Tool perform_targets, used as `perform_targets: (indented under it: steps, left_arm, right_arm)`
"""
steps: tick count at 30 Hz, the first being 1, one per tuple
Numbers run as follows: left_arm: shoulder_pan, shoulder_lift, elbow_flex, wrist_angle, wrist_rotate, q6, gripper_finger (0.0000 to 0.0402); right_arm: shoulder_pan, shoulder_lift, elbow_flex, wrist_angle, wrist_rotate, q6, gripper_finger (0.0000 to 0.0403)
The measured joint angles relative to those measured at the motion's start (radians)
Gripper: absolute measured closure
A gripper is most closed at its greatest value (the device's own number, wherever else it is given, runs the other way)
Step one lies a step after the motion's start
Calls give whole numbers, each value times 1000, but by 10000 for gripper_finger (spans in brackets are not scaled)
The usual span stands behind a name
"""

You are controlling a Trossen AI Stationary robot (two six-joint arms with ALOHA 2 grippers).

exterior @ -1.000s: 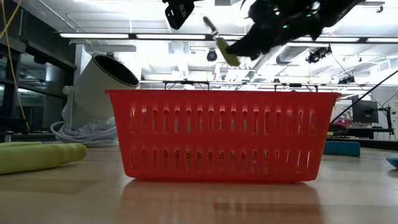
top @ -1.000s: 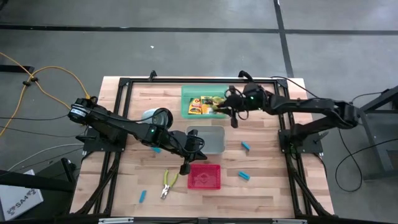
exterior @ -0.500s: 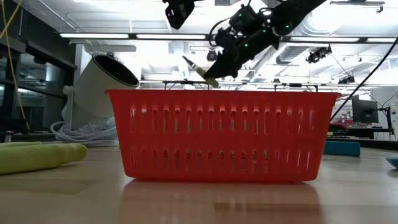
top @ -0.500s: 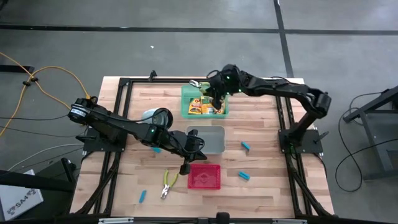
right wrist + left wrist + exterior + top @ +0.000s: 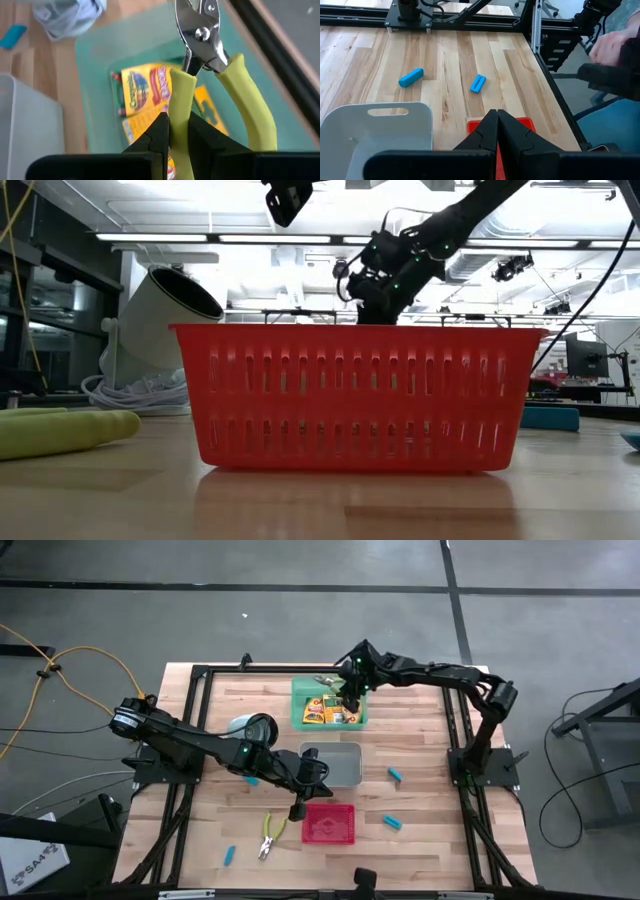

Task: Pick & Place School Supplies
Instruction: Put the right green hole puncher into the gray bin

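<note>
My right gripper (image 5: pixel 346 692) is over the green tray (image 5: pixel 300 690) at the table's far side, shut on a pair of pliers (image 5: pixel 200 30) with yellow-green handles. Yellow-orange crayon boxes (image 5: pixel 146 92) lie in that tray. A second pair of pliers (image 5: pixel 268 836) lies flat on the table left of the red tray (image 5: pixel 329 825). Light-blue pieces (image 5: pixel 396 775) (image 5: pixel 392 822) (image 5: pixel 230 855) lie scattered on the wood. My left gripper (image 5: pixel 496 125) is shut and empty above the red tray's (image 5: pixel 526 123) left far corner. My right gripper pinches one yellow-green handle (image 5: pixel 181 97) of the pliers between its two fingers, with the fingers lying along it. The other handle (image 5: pixel 252 107) stands free beside it. The metal head (image 5: pixel 199 22) points away from the fingers. The pliers are lifted clear above the crayon boxes.
A grey tray (image 5: pixel 335 766) sits mid-table between the green and red trays. A white cup-like thing (image 5: pixel 252 727) lies on its side at the left. Black frame rails (image 5: pixel 250 668) border the table. A person's hand (image 5: pixel 612 42) shows beyond the table's edge.
My right gripper has carried the pliers toward the table's left and far edge, from beside the green tray to over it, and has come down. In the low view the pliers have sunk behind the red tray's rim. My left arm has kept still.
</note>
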Motion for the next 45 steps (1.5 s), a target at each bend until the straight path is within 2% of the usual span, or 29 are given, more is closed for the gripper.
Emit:
perform_targets:
  steps: [9,13,19,25,31,38,45]
  left_arm:
    - [0,0,0,-1,0,6,401]
    - [0,0,0,-2,0,6,401]
    - [0,0,0,-4,0,10,401]
    - [0,0,0,-9,0,9,401]
    - [0,0,0,-9,0,8,401]
    - [0,0,0,-11,0,5,401]
    - [0,0,0,-14,0,5,401]
  right_arm:
    - [46,8,0,-14,-2,5,366]
    - [100,8,0,-98,-37,39,366]
    - [245,-15,-2,-177,96,17,366]
    - [364,-89,-1,-199,152,37,366]
    - [438,-129,-2,-275,137,106,366]
    - [498,-119,-2,-267,94,140,366]
    - [541,-97,0,-277,94,176,366]
